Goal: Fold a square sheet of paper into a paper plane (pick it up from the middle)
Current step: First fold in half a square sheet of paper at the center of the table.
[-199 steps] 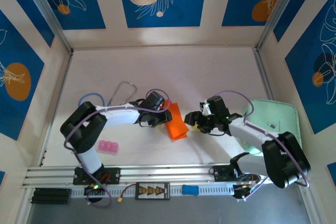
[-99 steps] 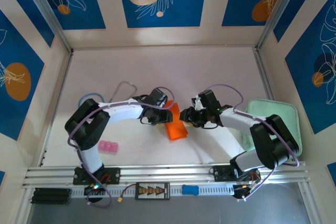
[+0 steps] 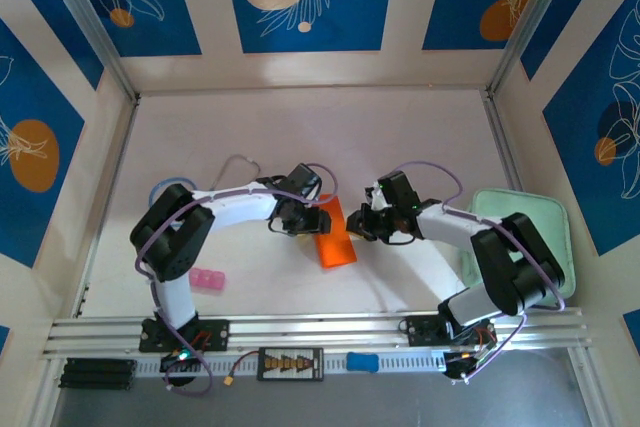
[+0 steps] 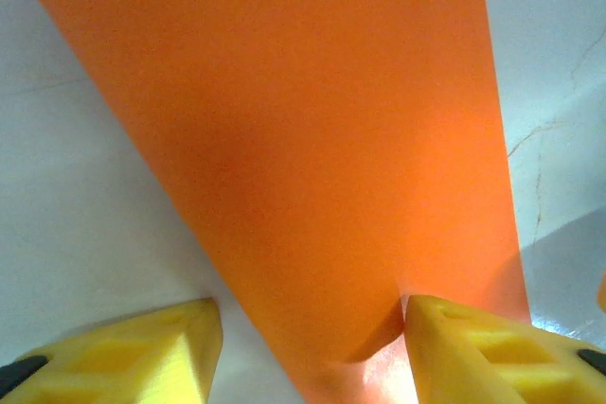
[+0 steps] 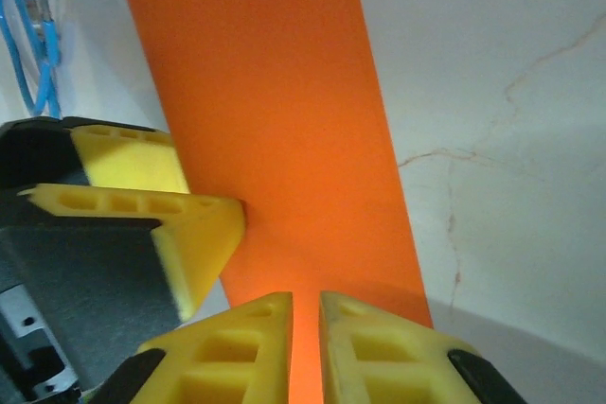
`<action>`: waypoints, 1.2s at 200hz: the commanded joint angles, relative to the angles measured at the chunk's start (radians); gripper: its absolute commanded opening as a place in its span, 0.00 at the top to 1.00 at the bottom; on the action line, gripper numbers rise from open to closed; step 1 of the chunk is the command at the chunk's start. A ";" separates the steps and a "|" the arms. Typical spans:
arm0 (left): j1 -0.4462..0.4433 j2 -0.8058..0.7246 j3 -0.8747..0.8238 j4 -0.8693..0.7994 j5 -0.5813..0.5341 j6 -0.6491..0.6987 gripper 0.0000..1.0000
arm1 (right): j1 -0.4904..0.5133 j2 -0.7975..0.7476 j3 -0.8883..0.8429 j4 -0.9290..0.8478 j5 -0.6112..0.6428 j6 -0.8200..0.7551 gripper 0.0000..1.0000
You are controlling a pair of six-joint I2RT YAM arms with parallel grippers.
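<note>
The orange sheet of paper (image 3: pixel 336 240) lies on the white table between both arms, folded into a long narrow strip. My left gripper (image 3: pixel 306 219) is at its left edge. In the left wrist view the left gripper (image 4: pixel 308 352) stands open astride the paper's left edge, with the right fingertip (image 4: pixel 464 342) over the middle of the paper. My right gripper (image 3: pixel 362 224) comes in from the right. In the right wrist view the right gripper (image 5: pixel 305 333) is closed to a thin slit on the paper (image 5: pixel 275 111), and orange shows in the slit. The left gripper's finger (image 5: pixel 194 234) sits just beside it.
A pale green tray (image 3: pixel 535 237) lies at the right under the right arm. A small pink block (image 3: pixel 207 279) sits near the left arm's base. Cable loops (image 3: pixel 235 169) lie behind the left arm, with a blue cable (image 5: pixel 28 54) left of the paper. Walls enclose the table.
The right gripper has moved a little left at the paper and closed its jaws there. The left gripper stayed at the paper's left edge and opened slightly.
</note>
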 commanded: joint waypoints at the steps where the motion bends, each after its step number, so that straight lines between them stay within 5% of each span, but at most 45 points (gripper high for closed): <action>1: 0.002 0.034 0.003 -0.001 0.020 0.023 0.44 | 0.011 0.038 0.035 0.013 -0.027 -0.007 0.84; 93: 0.001 0.007 -0.006 0.008 0.025 0.015 0.42 | 0.035 0.228 0.083 -0.015 0.031 0.000 0.95; 178: 0.069 -0.186 -0.198 0.262 0.065 -0.144 0.36 | 0.130 0.163 -0.115 0.173 0.150 0.398 0.95; 240: 0.073 -0.152 -0.245 0.328 0.100 -0.171 0.39 | 0.146 0.143 -0.142 0.190 0.186 0.468 0.95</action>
